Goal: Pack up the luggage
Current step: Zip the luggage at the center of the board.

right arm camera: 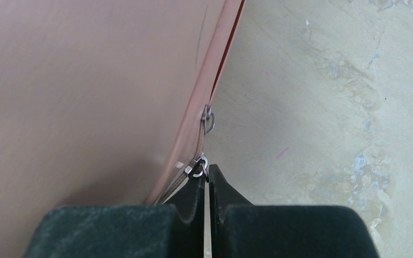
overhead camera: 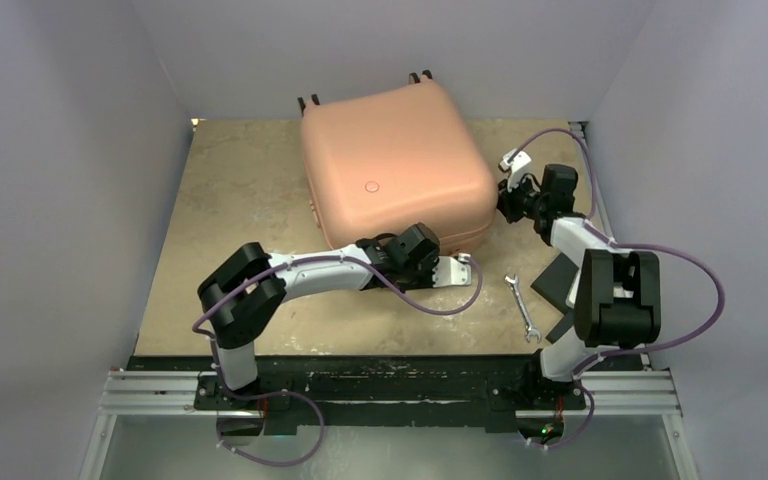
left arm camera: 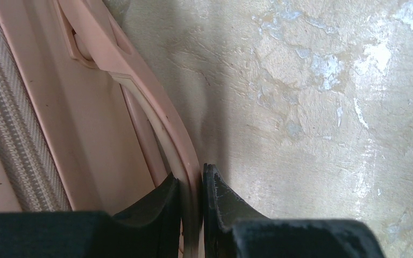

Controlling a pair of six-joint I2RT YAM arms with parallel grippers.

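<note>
**Closed, and gripped on two sides**

We see the salmon-pink luggage lying closed at the table's far middle. Our left gripper pinches its pink handle. Our right gripper, pressed together, nips the metal zipper pull. A wrench lies nearby.

Closed pink luggage on table, left gripper at near edge, right gripper at right side

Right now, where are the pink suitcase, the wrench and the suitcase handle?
pink suitcase (overhead camera: 395, 160): top external view, middle of its shell.
wrench (overhead camera: 520, 307): top external view, middle of its shaft.
suitcase handle (left arm camera: 134, 80): left wrist view, middle of the curved pink band.
</note>
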